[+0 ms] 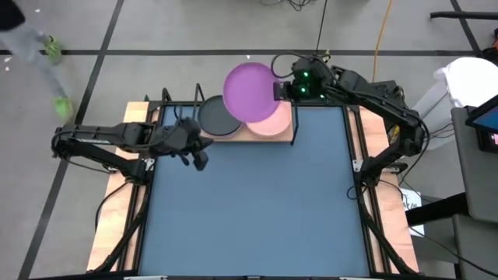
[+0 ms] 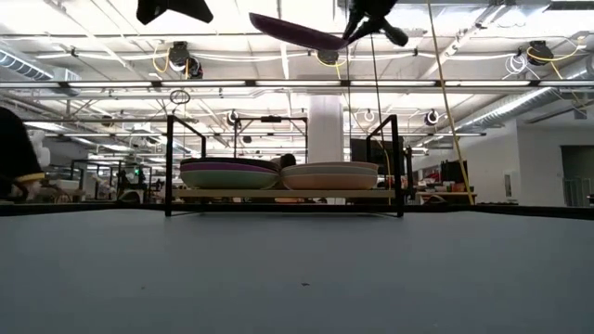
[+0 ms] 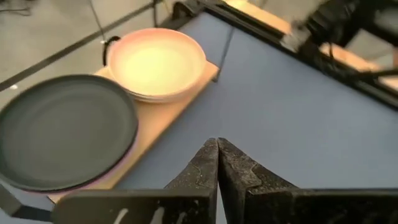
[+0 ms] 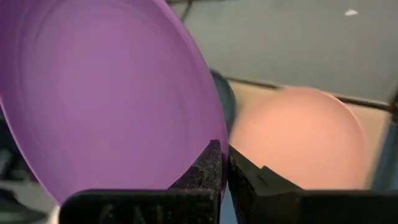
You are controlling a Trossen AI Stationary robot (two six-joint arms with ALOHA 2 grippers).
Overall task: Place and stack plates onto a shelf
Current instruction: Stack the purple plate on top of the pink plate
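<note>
Right claw (image 1: 278, 89): clamped on the rim of a purple plate (image 1: 250, 92), carried high and tilted, well above the shelf (image 1: 283, 134). The plate extends from the claw toward the left arm's side, overhanging both stacks below.

Shelf contents: a pink-topped stack (image 2: 329, 174) lies directly beneath the right claw; a stack topped by a dark grey plate (image 1: 217, 117) lies farther off, on the side nearer the left claw (image 1: 196, 151). In the low view a purple edge shows under that grey plate.

Left claw: clenched, empty, hovering over the blue mat (image 1: 257, 202) on the table, just beside the grey stack.

Judgement: the plate is not yet level for a descent; the grey stack is the shorter drop. The black wire posts (image 2: 396, 165) bound the shelf corners, so the plate must come down between them. Open room exists above both stacks.
</note>
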